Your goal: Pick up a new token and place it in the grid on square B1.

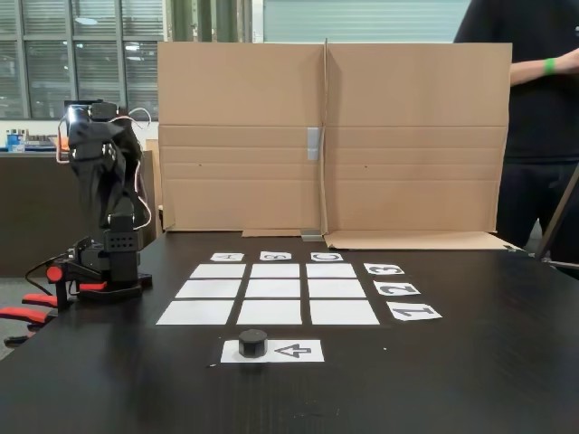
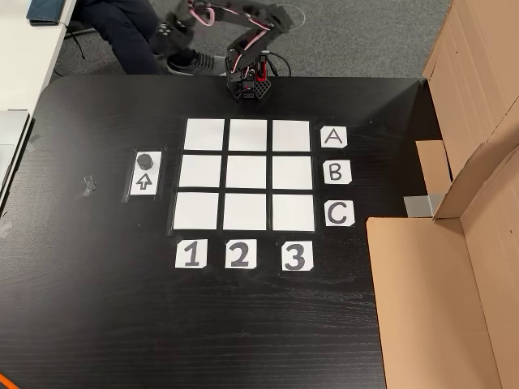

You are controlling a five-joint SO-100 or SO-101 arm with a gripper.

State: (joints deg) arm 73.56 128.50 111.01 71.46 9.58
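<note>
Gripper first: in the fixed view the arm [image 1: 107,194] stands folded on its base at the far left of the counter [image 1: 470,362], and its gripper [image 1: 90,167] is tucked into the dark bulk of the arm, so I cannot tell whether the jaws are parted or closed; it holds nothing that I can see. One token [image 1: 252,343] sits near the camera on the left end of the white arrow strip [image 1: 298,351], just in front of the grid [image 1: 270,289] and well apart from the arm. It looks like a squat, stiff, hexagonal puck, probably light and hard, not fragile; its flat faces should give the jaws a sure hold if they close across two opposite flats, low on the body, while a grip over the corners might let it twist or slip. Counting in this view: one token, one arrow strip, nine white cells, three letter cards along the far edge, three number cards [image 1: 398,289] down the right, one cardboard screen [image 1: 330,136] behind, and part of a person [image 1: 534,117] at far right. In the other view, looking down, the arm [image 2: 247,49] is at the top edge with the gripper [image 2: 174,24] reaching left, its state again unclear. The single token [image 2: 146,160] lies on the strip left of the grid [image 2: 248,175]. Square B1 [image 2: 203,172], read from the A, B, C cards at right and 1, 2, 3 below, is the middle cell of the left column, the one nearest the token; all nine cells are bare.
</note>
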